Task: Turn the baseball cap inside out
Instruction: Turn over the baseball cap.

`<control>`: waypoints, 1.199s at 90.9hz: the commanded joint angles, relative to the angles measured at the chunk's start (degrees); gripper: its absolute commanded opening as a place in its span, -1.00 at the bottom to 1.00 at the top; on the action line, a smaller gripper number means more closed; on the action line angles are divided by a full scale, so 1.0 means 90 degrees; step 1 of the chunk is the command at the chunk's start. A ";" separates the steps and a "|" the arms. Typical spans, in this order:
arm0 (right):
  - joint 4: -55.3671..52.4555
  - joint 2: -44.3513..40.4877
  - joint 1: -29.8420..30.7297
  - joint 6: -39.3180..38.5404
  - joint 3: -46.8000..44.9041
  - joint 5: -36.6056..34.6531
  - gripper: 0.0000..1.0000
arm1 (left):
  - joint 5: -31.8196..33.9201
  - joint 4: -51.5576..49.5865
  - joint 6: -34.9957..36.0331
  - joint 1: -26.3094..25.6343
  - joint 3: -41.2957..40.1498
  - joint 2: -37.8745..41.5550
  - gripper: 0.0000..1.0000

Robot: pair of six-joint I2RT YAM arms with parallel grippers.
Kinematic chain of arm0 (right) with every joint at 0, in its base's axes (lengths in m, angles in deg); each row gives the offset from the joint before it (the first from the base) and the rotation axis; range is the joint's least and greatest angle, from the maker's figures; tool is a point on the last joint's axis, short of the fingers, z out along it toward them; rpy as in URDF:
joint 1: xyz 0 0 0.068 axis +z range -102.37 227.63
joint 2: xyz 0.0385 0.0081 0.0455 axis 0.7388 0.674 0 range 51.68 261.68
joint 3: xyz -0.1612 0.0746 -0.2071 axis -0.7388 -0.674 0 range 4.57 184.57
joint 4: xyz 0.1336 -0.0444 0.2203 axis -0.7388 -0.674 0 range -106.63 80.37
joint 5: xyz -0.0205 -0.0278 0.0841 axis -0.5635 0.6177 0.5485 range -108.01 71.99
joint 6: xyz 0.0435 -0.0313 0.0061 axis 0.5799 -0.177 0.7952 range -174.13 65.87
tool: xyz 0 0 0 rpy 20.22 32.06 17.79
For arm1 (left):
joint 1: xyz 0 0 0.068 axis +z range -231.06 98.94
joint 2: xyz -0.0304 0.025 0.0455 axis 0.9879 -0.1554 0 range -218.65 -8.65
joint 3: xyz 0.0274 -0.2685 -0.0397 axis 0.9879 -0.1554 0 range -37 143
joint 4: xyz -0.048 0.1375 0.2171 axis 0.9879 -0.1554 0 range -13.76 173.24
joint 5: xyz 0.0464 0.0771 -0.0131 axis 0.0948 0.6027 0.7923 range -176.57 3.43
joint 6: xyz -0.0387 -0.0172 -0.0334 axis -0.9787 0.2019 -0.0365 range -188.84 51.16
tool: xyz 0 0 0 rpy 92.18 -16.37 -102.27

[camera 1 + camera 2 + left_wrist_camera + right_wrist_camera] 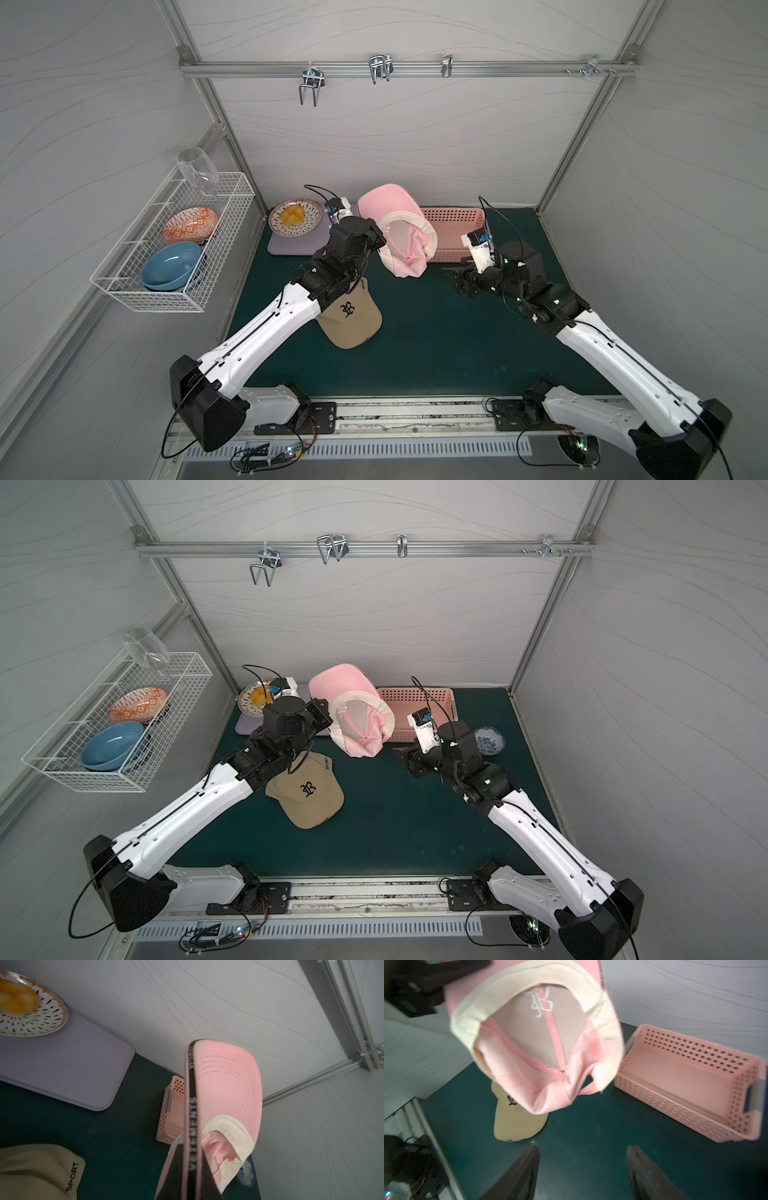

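Where the pink baseball cap hangs: we see it lifted clear of the green mat at the left end of the pink perforated basket. It overlaps that end in both top views.
Cap's attitude: brim uppermost, crown drooping below it. Its opening faces the right wrist camera, where we make out the cream sweatband, pink seam tape and the reverse of a white embroidered logo.
Left gripper: jaws pinched tight on the brim's edge, on the black band lettered VETEMENTS, and we see nothing else carrying the cap.
Right gripper: jaws spread wide with nothing between them. It sits high over the mat, on the robot's side of the basket and apart from the cap.
Tan cap: flat on the mat, left of the basket and nearer the robot, partly under the left arm.
Purple tray: left of the basket, beyond the raised cap.
Speckled plate: on the tray's far end, holding yellow-orange food.
Blue-and-white bowl: on the mat near the basket's right end.
Wire rack: on the wall well left of the basket. We count a glass, an orange patterned bowl and a blue bowl in it.
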 commanded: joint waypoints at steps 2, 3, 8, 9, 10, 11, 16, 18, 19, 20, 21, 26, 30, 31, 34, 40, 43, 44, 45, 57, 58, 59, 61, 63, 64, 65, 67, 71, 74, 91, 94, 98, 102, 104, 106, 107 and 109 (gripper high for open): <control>0.1061 0.0132 0.0330 -0.0533 -0.0495 0.0882 0.43 | 0.1083 -0.1795 -0.2123 -0.0084 0.0839 -0.0274 -1.00; 0.1199 0.0144 0.0365 -0.0559 -0.0585 0.0886 0.43 | 0.1084 -0.1976 -0.2290 -0.0089 0.0929 -0.0321 -1.00; 0.1824 0.0197 0.0506 -0.0634 -0.0932 0.0898 0.43 | 0.1037 -0.2676 -0.2914 -0.0103 0.1246 -0.0484 -1.00; 0.1923 0.0205 0.0536 -0.0649 -0.0980 0.0898 0.43 | 0.1026 -0.2793 -0.3043 -0.0103 0.1308 -0.0504 -1.00; 0.2084 0.0219 0.0565 -0.0661 -0.1062 0.0899 0.43 | 0.1011 -0.2876 -0.3151 -0.0108 0.1349 -0.0538 -1.00; 0.2194 0.0236 0.0590 -0.0672 -0.1123 0.0899 0.44 | 0.0999 -0.2986 -0.3249 -0.0101 0.1409 -0.0560 -1.00; 0.2818 0.0304 0.0741 -0.0769 -0.1381 0.0863 0.43 | 0.0945 -0.3463 -0.3757 -0.0110 0.1588 -0.0644 -1.00; 0.3031 0.0344 0.0785 -0.0788 -0.1460 0.0834 0.43 | 0.0935 -0.3585 -0.3921 -0.0108 0.1633 -0.0664 -1.00; 0.3137 0.0362 0.0807 -0.0794 -0.1508 0.0818 0.44 | 0.0936 -0.3677 -0.4000 -0.0106 0.1663 -0.0677 -1.00; 0.3233 0.0376 0.0833 -0.0807 -0.1546 0.0790 0.44 | 0.0932 -0.3743 -0.4074 -0.0105 0.1688 -0.0688 -1.00; 0.3321 0.0402 0.0865 -0.0813 -0.1575 0.0767 0.44 | 0.0925 -0.3820 -0.4150 -0.0109 0.1715 -0.0694 -1.00; 0.3701 0.0532 0.0987 -0.0896 -0.1705 0.0628 0.43 | 0.0888 -0.4165 -0.4497 -0.0108 0.1822 -0.0725 -1.00; 0.4031 0.0657 0.1101 -0.1024 -0.1808 0.0520 0.43 | 0.0735 -0.4356 -0.4783 -0.0105 0.1861 -0.0724 -1.00; 0.4115 0.0684 0.1136 -0.1039 -0.1828 0.0465 0.43 | 0.0690 -0.4405 -0.4846 -0.0109 0.1870 -0.0721 -1.00; 0.4353 0.0749 0.1239 -0.1233 -0.1915 0.0226 0.43 | 0.0550 -0.4496 -0.5036 -0.0113 0.1868 -0.0706 -1.00; 0.5106 0.0870 0.1459 -0.1717 -0.2152 -0.0197 0.43 | 0.0262 -0.4611 -0.5383 -0.0111 0.1855 -0.0690 -1.00; 0.5547 0.0921 0.1616 -0.1959 -0.2312 -0.0461 0.43 | 0.0145 -0.4674 -0.5524 -0.0108 0.1873 -0.0697 -1.00; 0.5688 0.0943 0.1652 -0.2048 -0.2378 -0.0601 0.43 | 0.0107 -0.4695 -0.5573 -0.0111 0.1876 -0.0698 -1.00; 0.5823 0.0964 0.1690 -0.2113 -0.2425 -0.0671 0.43 | 0.0068 -0.4721 -0.5627 -0.0112 0.1877 -0.0699 -1.00; 0.6369 0.1200 0.1864 -0.2526 -0.2552 -0.1118 0.45 | -0.0225 -0.4830 -0.6019 -0.0109 0.1890 -0.0712 -1.00; 0.6402 0.1210 0.1864 -0.2567 -0.2566 -0.1105 0.45 | -0.0244 -0.4832 -0.6041 -0.0111 0.1894 -0.0710 -1.00; 0.6463 0.1229 0.1874 -0.2621 -0.2588 -0.1104 0.45 | -0.0278 -0.4848 -0.6066 -0.0112 0.1901 -0.0705 -1.00; 0.6579 0.1249 0.1884 -0.2718 -0.2621 -0.1083 0.45 | -0.0355 -0.4859 -0.6097 -0.0108 0.1913 -0.0696 -1.00; 0.6801 0.1290 0.1899 -0.2823 -0.2693 -0.1076 0.45 | -0.0438 -0.4850 -0.6122 -0.0107 0.1916 -0.0686 -1.00; 0.6906 0.1304 0.1916 -0.2915 -0.2739 -0.1075 0.45 | -0.0473 -0.4842 -0.6131 -0.0110 0.1912 -0.0678 -1.00; 0.7003 0.1335 0.1929 -0.2991 -0.2782 -0.1074 0.45 | -0.0505 -0.4838 -0.6140 -0.0112 0.1915 -0.0669 -1.00; 0.7188 0.1375 0.1947 -0.3111 -0.2848 -0.1078 0.45 | -0.0553 -0.4845 -0.6172 -0.0110 0.1922 -0.0655 -1.00; 0.7303 0.1427 0.1970 -0.3240 -0.2878 -0.1123 0.46 | -0.0620 -0.4855 -0.6222 -0.0111 0.1927 -0.0635 -1.00; 0.7218 0.1442 0.1972 -0.3309 -0.2825 -0.1134 0.46 | -0.0684 -0.4862 -0.6270 -0.0113 0.1925 -0.0624 -1.00; 0.7139 0.1771 0.2068 -0.3709 -0.2586 -0.1337 0.44 | -0.1083 -0.4643 -0.6459 -0.0106 0.1763 -0.0568 -1.00; 0.7135 0.1860 0.2088 -0.3780 -0.2538 -0.1419 0.43 | -0.1173 -0.4592 -0.6514 -0.0108 0.1718 -0.0558 -1.00; 0.7181 0.1993 0.2124 -0.3876 -0.2487 -0.1605 0.42 | -0.1297 -0.4510 -0.6547 -0.0110 0.1647 -0.0532 -1.00; 0.7357 0.2130 0.2153 -0.3953 -0.2473 -0.1836 0.38 | -0.1397 -0.4401 -0.6582 -0.0118 0.1570 -0.0496 -1.00; 0.7459 0.2216 0.2164 -0.3981 -0.2471 -0.1931 0.35 | -0.1428 -0.4355 -0.6590 -0.0117 0.1542 -0.0470 -1.00; 0.7583 0.2270 0.2179 -0.4015 -0.2460 -0.2081 0.30 | -0.1448 -0.4304 -0.6597 -0.0124 0.1492 -0.0447 -1.00; 0.7629 0.2301 0.2183 -0.4034 -0.2462 -0.2134 0.28 | -0.1447 -0.4271 -0.6598 -0.0128 0.1475 -0.0431 -1.00; 0.7713 0.2352 0.2183 -0.4070 -0.2456 -0.2239 0.23 | -0.1416 -0.4227 -0.6594 -0.0132 0.1436 -0.0410 -1.00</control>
